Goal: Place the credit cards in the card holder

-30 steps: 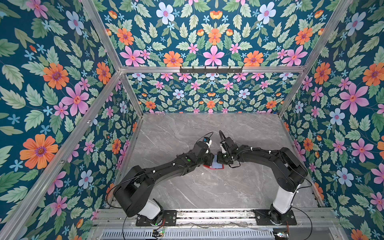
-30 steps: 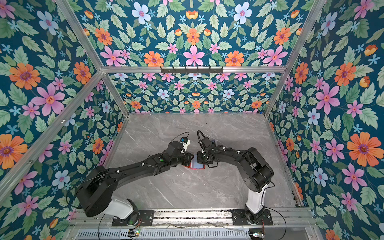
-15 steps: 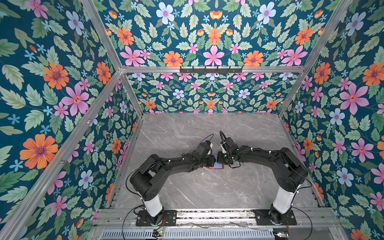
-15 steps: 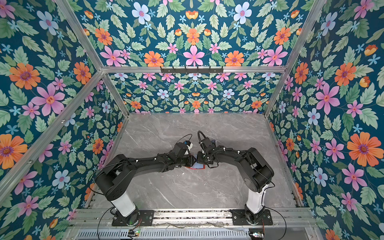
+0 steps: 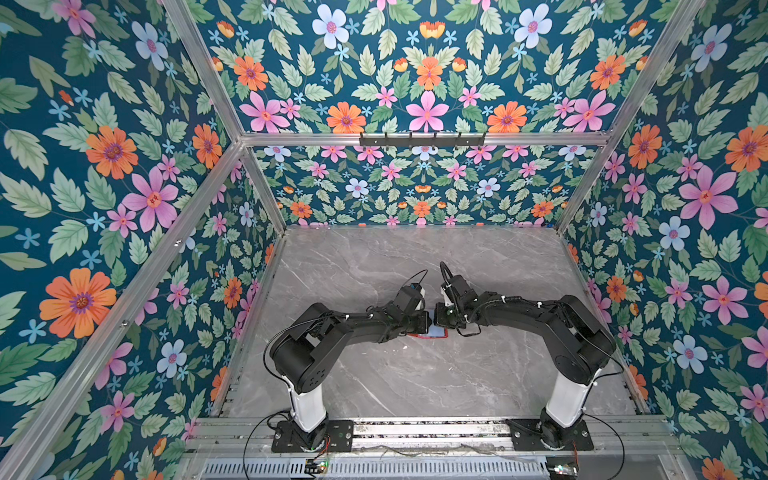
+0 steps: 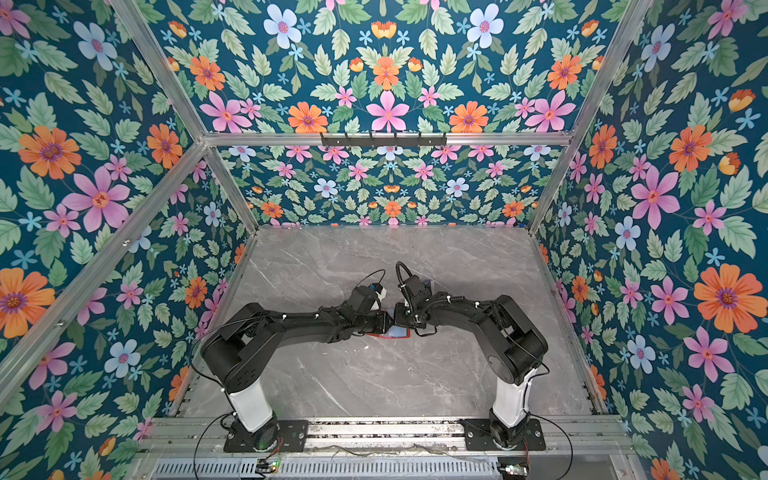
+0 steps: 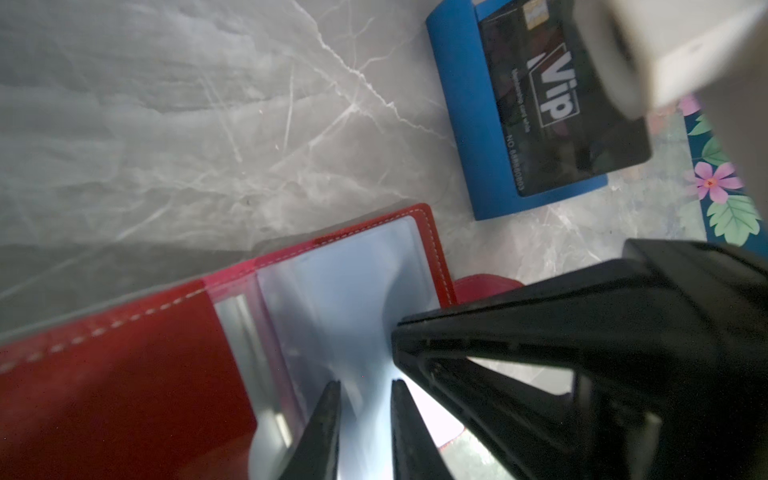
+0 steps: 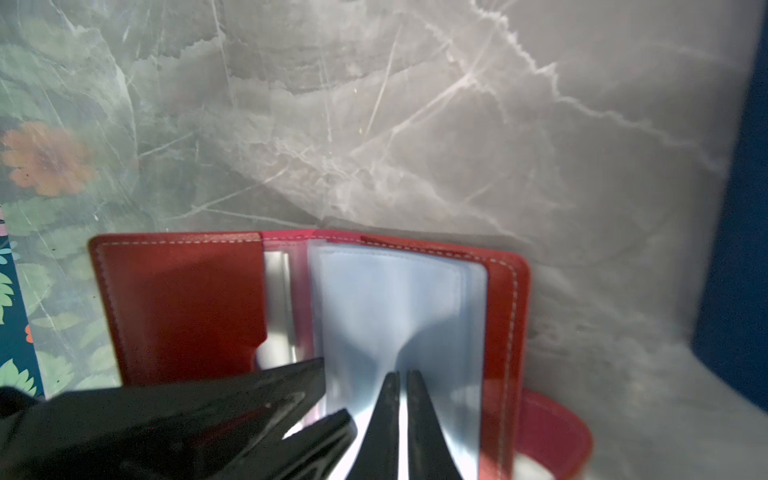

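Card holder (image 8: 178,307) is lying open on the table (image 7: 166,124), showing between the two arms in both top views (image 5: 428,334) (image 6: 397,332). Its clear sleeves (image 8: 386,307) are facing up and its snap strap (image 8: 552,424) is trailing off one side. Right gripper (image 8: 402,374) is reaching into the sleeves, jaws pressed almost together and pinching a lifted leaf. Left gripper (image 7: 365,383) is standing astride a sleeve just beside it, jaws a little apart; cannot tell whether they are gripping it. Black VIP card (image 7: 561,104) is leaning in a blue stand (image 7: 461,124), near the holder but apart from it.
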